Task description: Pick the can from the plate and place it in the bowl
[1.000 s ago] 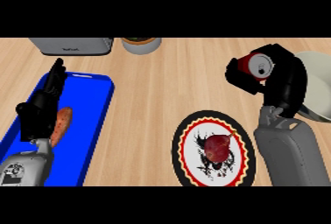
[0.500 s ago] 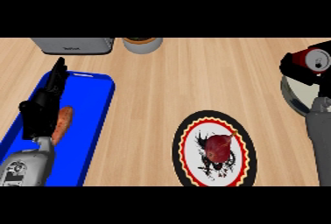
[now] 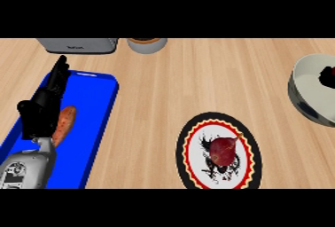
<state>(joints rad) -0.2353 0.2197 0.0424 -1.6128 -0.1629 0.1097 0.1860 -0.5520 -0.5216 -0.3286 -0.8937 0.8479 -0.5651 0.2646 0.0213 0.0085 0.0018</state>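
At far right, dark robot hand over bowl; grip state unclear.

The left hand is black on a grey forearm. Beneath it lies a bright blue tray. Beside the hand rests an orange-brown sweet potato. Right of the hand, the plate shows a black scalloped rim, red ring, white centre and black motif, with a dark red onion lying on it. The bowl is grey.
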